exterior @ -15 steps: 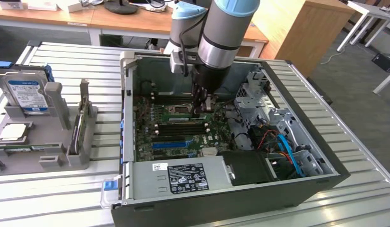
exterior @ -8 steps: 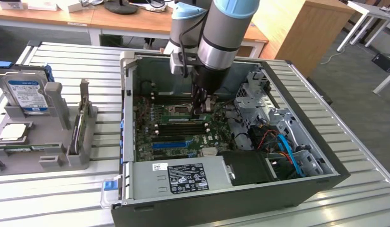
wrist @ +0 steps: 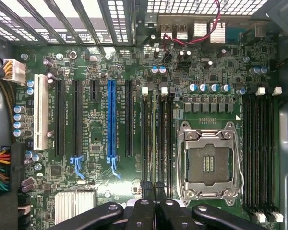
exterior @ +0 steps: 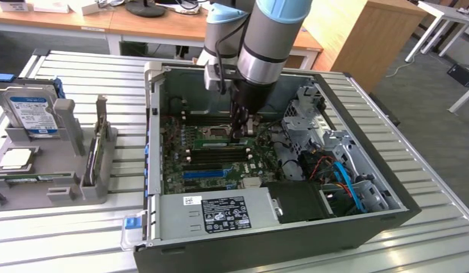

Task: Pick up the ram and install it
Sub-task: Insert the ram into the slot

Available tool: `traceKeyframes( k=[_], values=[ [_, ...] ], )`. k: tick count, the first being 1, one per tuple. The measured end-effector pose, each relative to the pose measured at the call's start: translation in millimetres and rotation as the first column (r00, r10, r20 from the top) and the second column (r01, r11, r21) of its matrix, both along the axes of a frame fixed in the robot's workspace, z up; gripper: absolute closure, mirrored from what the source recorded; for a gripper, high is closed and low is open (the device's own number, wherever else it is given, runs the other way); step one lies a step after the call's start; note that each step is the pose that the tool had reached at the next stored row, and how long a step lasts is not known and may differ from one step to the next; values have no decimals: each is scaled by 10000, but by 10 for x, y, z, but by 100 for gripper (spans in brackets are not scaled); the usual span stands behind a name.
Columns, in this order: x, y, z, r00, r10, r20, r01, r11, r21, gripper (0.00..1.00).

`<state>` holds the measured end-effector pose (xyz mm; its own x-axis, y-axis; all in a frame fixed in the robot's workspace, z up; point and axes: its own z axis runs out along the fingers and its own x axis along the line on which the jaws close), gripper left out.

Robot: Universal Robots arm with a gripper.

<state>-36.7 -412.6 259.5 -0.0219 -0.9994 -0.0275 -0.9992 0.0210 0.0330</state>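
In the exterior view, at frame centre, the gripper (exterior: 239, 135) reaches into the computer case (exterior: 295, 247) with its fingers drawn narrow. Its tips meet the ram (exterior: 218, 144) at the end nearer the exterior view's right.

In the wrist view the ram (wrist: 153, 139) stands edge-on between the blue slot (wrist: 110, 117) and the processor socket (wrist: 209, 163), running straight out from the closed gripper (wrist: 153, 189).

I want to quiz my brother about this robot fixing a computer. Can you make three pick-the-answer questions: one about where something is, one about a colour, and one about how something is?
1. Where is the tool? A over the hard drive; B inside the computer case; C on the wooden desk.
2. What colour is the long slot among the black ones? A red; B blue; C yellow.
3. How is the processor socket? A empty; B holding a fan; C taped over.
Answers: B, it hangs over the motherboard inside the case; B, it is plainly blue; A, its bare contacts show.
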Motion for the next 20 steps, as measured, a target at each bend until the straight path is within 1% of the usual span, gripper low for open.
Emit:
traceKeyframes(
  k=[4, 10, 14, 20],
  values=[
    [0, 0, -23, 10000, 0, 0, 0, 10000, -2, 88],
    [0, -1, -26, 10000, -2, 1, 2, 10000, 0, 88],
    [0, -14, -25, 10000, -1, 0, 1, 10000, -1, 88],
    [0, -16, -25, 10000, -1, 0, 1, 10000, -2, 88]
  ],
)
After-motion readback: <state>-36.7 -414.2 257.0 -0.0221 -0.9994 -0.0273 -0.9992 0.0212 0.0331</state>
